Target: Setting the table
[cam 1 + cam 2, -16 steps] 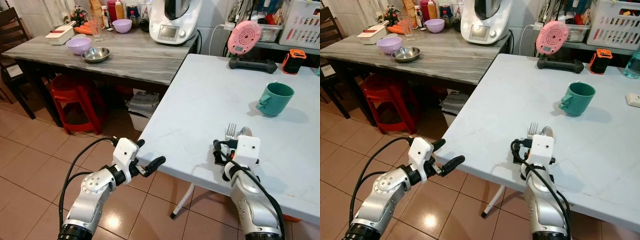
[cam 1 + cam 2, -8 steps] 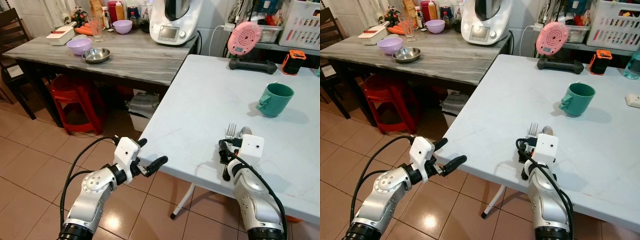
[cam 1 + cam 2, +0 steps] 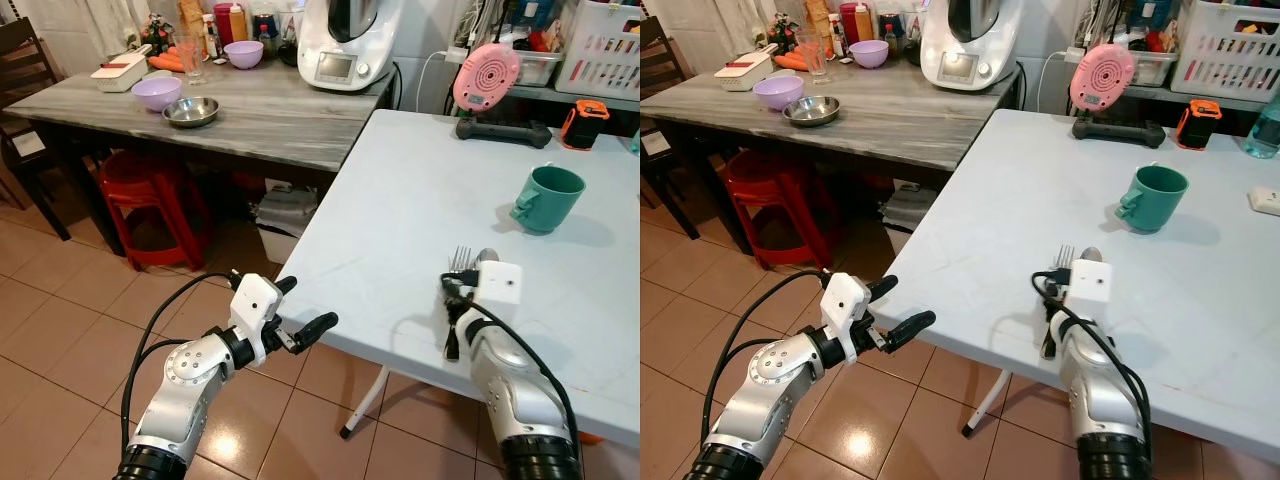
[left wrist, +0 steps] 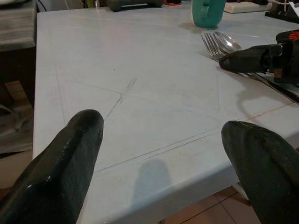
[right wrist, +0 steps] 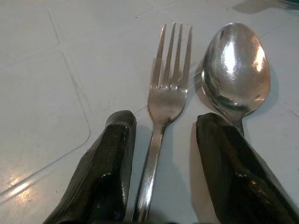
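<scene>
Two desks fill the room: a grey wood-grain desk at the far left and a white desk to its right. On the grey one sit a lilac bowl and a steel bowl; the bottles and jars behind them are too crowded to tell apart. A red stool stands half hidden beneath it. The left pincer hovers over the floor tiles just off the white desk's near edge, its fingers spread apart and holding nothing. Farther right, the right pincer rests low on the white desk, fingers parted on either side of the fork's handle, not clamping it. The fork and spoon lie side by side, close together; their handles are covered by the pincer and wrist. Beyond them stands a green mug, and at the back a pink round gadget on a dark base.
</scene>
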Controlling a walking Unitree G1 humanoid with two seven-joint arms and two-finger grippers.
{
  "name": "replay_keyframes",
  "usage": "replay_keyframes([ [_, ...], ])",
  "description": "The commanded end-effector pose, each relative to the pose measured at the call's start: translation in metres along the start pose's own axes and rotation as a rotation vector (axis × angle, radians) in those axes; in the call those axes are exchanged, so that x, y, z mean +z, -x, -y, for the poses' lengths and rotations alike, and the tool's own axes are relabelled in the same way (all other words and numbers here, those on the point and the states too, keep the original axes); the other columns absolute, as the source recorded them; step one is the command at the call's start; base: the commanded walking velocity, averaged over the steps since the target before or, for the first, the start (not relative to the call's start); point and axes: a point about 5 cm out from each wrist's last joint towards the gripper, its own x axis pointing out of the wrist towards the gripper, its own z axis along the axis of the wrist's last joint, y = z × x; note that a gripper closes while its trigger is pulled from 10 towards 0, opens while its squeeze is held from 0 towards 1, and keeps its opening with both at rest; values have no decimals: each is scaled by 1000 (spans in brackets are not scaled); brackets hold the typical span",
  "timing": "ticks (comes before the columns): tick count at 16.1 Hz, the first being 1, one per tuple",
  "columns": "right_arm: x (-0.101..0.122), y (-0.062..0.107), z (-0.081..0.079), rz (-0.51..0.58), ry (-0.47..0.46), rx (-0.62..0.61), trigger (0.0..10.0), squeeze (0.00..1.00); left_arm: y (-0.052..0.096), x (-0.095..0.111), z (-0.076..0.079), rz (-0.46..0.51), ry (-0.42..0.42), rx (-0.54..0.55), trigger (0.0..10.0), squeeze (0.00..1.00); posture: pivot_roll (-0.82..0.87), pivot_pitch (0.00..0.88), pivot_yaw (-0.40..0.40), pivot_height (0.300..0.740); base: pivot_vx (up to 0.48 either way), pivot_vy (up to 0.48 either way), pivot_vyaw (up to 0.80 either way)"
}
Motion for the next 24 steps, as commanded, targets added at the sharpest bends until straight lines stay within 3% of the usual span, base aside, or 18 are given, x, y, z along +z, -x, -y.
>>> replay_keyframes([
  [1,-9,-1,-8,-63,24,34,10000,0,0,2,-2,-4,-23,-6,10000,0,-43,0,41,740,0,0,0],
  [6,-8,-4,-16,-75,33,63,10000,0,-2,2,-3,-4,-18,0,10000,0,-43,0,41,740,0,0,0],
  [7,-9,-4,-17,-80,33,62,2471,0,-2,3,-2,-3,-19,-5,10000,0,-43,0,41,740,0,0,0],
  [8,-10,-4,-17,-82,25,62,0,0,-3,3,-2,-2,-19,-7,10000,0,-43,0,41,740,0,0,0],
  [19,-19,-1,-14,-118,8,54,0,0,-4,3,6,8,-18,-63,10000,0,-52,0,40,740,0,0,0],
  [24,-10,-1,-6,-79,-76,1,0,0,-5,5,3,18,-15,-62,10000,0,-52,0,35,740,0,0,0],
])
